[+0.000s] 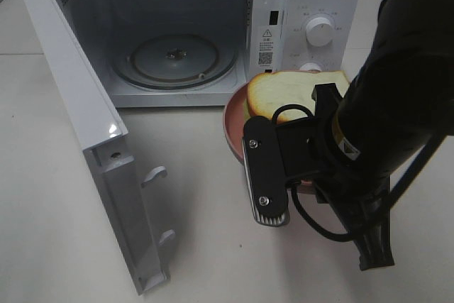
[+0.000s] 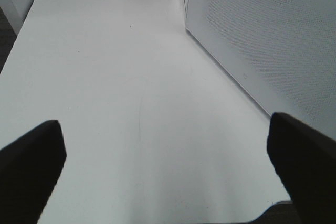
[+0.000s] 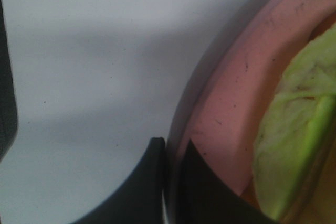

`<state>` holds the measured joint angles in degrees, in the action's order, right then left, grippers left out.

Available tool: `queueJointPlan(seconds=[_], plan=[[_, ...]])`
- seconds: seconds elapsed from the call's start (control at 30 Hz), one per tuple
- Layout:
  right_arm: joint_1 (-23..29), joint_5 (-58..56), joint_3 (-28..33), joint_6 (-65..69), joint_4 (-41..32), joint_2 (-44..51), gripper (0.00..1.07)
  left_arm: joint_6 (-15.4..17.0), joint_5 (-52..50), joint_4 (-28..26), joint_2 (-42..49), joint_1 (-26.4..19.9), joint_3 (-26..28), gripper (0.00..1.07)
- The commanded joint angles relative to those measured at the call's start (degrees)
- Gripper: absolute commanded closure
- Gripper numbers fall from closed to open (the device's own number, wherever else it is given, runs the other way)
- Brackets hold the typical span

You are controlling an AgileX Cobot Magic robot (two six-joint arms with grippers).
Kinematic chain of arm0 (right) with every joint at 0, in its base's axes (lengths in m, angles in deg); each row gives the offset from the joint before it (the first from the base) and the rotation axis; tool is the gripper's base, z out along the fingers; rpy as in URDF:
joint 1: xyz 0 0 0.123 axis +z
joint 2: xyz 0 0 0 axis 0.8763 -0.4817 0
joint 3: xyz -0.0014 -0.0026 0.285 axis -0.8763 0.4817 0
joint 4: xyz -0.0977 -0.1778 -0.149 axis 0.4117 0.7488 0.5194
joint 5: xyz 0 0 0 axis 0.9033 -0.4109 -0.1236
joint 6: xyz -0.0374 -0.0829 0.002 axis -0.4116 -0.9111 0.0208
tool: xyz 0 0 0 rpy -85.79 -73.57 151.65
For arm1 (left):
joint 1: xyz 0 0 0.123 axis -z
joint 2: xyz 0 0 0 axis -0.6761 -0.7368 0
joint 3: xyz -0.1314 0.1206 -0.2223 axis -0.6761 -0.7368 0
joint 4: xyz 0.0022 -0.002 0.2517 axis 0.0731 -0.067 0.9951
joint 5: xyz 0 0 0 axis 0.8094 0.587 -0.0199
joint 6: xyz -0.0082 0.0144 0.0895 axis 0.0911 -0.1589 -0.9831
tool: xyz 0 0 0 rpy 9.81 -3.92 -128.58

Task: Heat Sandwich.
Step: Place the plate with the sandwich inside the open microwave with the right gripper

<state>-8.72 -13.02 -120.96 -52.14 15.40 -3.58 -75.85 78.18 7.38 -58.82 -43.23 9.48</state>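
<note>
The sandwich (image 1: 294, 94), white bread with a brown crust, lies on a round pink plate (image 1: 234, 115) just in front of the open microwave (image 1: 319, 5), toward its right side. My right arm (image 1: 383, 104) reaches over the plate from the right and covers its near part. The right wrist view shows my right gripper (image 3: 170, 148) shut on the plate's rim (image 3: 231, 93), with green lettuce of the sandwich (image 3: 294, 129) beside it. My left gripper (image 2: 164, 129) is open over bare table, holding nothing.
The microwave door (image 1: 85, 118) swings far out to the left, toward the front of the table. Inside, the glass turntable (image 1: 174, 58) carries nothing. A white microwave wall (image 2: 262, 35) runs beside the left gripper. The table (image 1: 42, 211) is white.
</note>
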Motion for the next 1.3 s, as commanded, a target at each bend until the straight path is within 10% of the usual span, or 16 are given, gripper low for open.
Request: queueJointPlan(seconds=[0.03, 1.3], plan=[[0.3, 2.5, 0.1, -3.7, -1.1, 0.6, 1.07, 0.0, -0.7, 0.1, 0.9, -0.1, -0.1, 0.07], [-4.9, 13.4, 0.1, -40.1, -10.5, 0.6, 1.07, 0.0, -0.7, 0.1, 0.9, -0.1, -0.1, 0.07]])
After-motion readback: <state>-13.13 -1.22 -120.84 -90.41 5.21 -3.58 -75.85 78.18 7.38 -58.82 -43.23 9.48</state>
